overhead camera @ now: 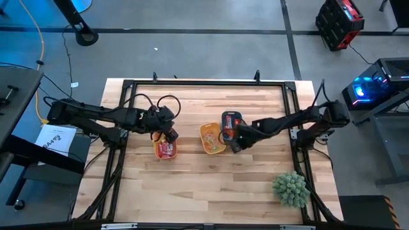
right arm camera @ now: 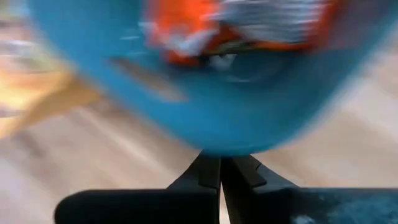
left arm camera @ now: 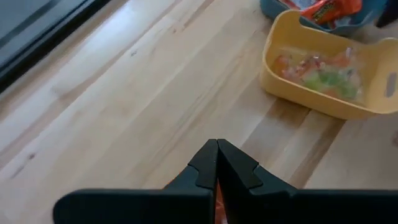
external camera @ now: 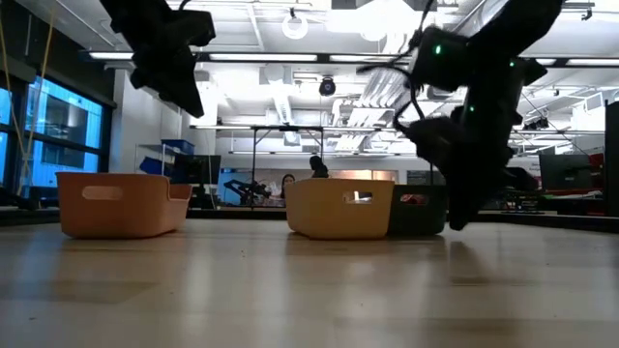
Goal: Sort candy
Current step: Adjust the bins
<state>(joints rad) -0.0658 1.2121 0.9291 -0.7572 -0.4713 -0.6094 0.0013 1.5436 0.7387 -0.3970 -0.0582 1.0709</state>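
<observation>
Candy lies in three trays. The orange tray [overhead camera: 166, 149] holds red and pink sweets, the yellow tray [overhead camera: 212, 138] holds orange and green sweets [left arm camera: 317, 71], and the teal tray [overhead camera: 231, 120] holds orange-red sweets [right arm camera: 205, 28]. My left gripper [left arm camera: 217, 163] is shut and hovers over the orange tray's far end [overhead camera: 170, 135]. A thin orange sliver shows between its fingers; whether it is a sweet or the tray below, I cannot tell. My right gripper [right arm camera: 221, 167] is shut, low by the teal tray's near end [overhead camera: 234, 144], right of the yellow tray. My right gripper points its shut fingers at the teal tray's outer wall [right arm camera: 217, 134], close to it. I cannot tell whether it touches the wall.
A spiky green plant ball [overhead camera: 291, 189] sits near the table's near right corner. A dark frame [overhead camera: 204, 83] runs around the table's edges. Bare wood lies along the near side and between the orange and yellow trays.
</observation>
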